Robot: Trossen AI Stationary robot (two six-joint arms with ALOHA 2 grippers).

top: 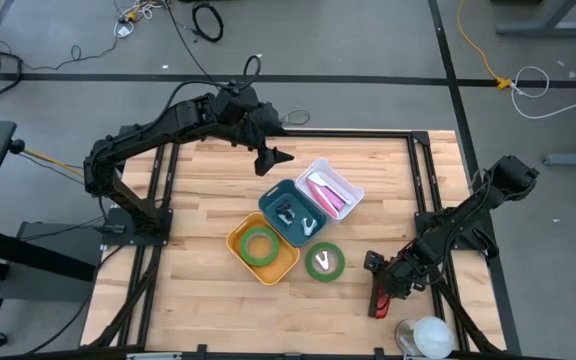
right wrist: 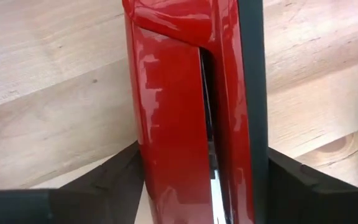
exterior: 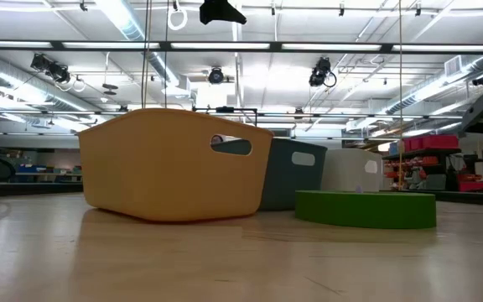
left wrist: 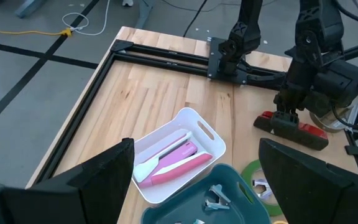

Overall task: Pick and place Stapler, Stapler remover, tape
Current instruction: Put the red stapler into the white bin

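Note:
A red stapler (top: 378,301) with a black base lies on the table near the right front; in the left wrist view the stapler (left wrist: 303,132) shows beyond the bins. My right gripper (top: 385,283) stands over it, pointing steeply down, its fingers part open at the stapler's two sides. A green tape roll (top: 324,261) lies flat on the table beside the bins. Staple removers (top: 290,212) lie in the teal bin (top: 274,197). My left gripper (top: 270,158) hangs open high above the table's far middle, holding nothing. My right gripper straddles the stapler with its two fingers, one finger (right wrist: 114,177) at the red body's side (right wrist: 157,143), the other at the black base's edge (right wrist: 253,143). The fingers come from above, pointing steeply down, and lie across the stapler. The stapler rests on the table.
A white bin (top: 353,187) holds pink staplers, and a yellow bin (top: 238,243) holds a green tape roll; both stand in a row with the teal bin at mid-table. A white rounded object (top: 426,335) sits at the front right corner. Black rails (top: 423,170) frame the table.

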